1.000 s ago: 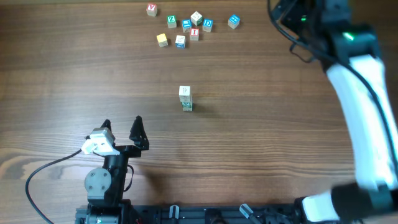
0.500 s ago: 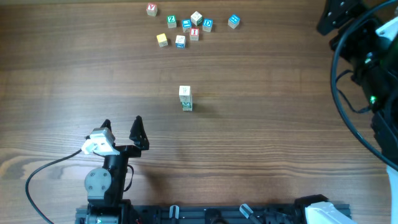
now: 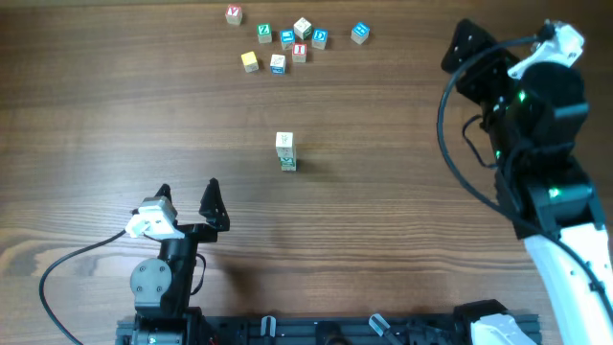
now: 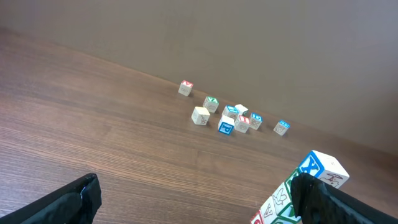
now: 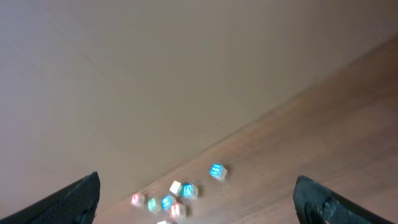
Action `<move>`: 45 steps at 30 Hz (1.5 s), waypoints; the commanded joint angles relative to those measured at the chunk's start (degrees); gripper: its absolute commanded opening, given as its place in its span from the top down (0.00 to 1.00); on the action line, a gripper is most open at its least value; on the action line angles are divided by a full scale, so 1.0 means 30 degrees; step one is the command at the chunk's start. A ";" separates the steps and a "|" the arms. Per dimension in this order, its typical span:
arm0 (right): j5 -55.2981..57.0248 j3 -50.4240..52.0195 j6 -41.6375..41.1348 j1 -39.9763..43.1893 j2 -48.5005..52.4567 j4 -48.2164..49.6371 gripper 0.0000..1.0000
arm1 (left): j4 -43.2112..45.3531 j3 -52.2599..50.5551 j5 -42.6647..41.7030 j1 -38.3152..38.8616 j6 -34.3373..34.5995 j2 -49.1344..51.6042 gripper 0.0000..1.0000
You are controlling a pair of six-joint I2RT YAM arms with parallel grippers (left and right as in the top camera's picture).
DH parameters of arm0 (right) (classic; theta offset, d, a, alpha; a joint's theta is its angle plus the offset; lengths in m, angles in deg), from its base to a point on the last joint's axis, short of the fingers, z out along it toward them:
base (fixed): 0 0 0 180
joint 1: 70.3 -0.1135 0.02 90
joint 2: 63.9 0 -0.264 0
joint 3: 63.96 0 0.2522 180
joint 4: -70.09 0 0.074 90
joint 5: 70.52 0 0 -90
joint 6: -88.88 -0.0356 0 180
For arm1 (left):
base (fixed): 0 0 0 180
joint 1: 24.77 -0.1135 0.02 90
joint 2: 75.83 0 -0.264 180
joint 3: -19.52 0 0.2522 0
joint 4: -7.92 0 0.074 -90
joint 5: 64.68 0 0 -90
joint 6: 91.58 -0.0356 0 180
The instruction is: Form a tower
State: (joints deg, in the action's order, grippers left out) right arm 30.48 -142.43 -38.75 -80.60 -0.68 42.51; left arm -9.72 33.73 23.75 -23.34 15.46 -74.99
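Observation:
The tower is a narrow stack of pale letter cubes standing at the table's middle. In the left wrist view it rises at the lower right, partly behind my right-hand finger. My left gripper rests near the front left, well short of the stack, open with nothing between its fingers. My right gripper hangs high over the table's right side, far from the stack and open on nothing.
Several loose cubes with coloured letters lie scattered along the far edge, one blue cube a little apart to the right. A wall rises behind the table's far edge.
The right arm has swung and folded on the table's right side, bringing its gripper a little higher and nearer the table's near side. Left arm, tower and loose cubes have not moved.

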 commanded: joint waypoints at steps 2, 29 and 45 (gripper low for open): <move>0.0197 0.4080 -0.0015 0.0051 -0.2171 0.2514 0.00 | -0.0138 -0.0044 -0.0313 -0.0073 -0.0044 -0.0189 0.00; 0.0197 2.0633 -0.0015 0.0087 -1.7813 0.5523 0.00 | -0.0138 -0.0036 -0.0313 -0.0073 -0.0044 -0.0189 0.00; 0.0189 2.1471 -0.0022 0.0087 -2.1019 0.5056 0.00 | -0.0138 -0.0044 -0.0306 -0.0073 -0.0044 -0.0189 0.00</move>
State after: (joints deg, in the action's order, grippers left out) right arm 30.50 -78.08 -38.75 -80.60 -63.06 57.59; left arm -9.72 33.73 23.75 -23.34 15.46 -75.10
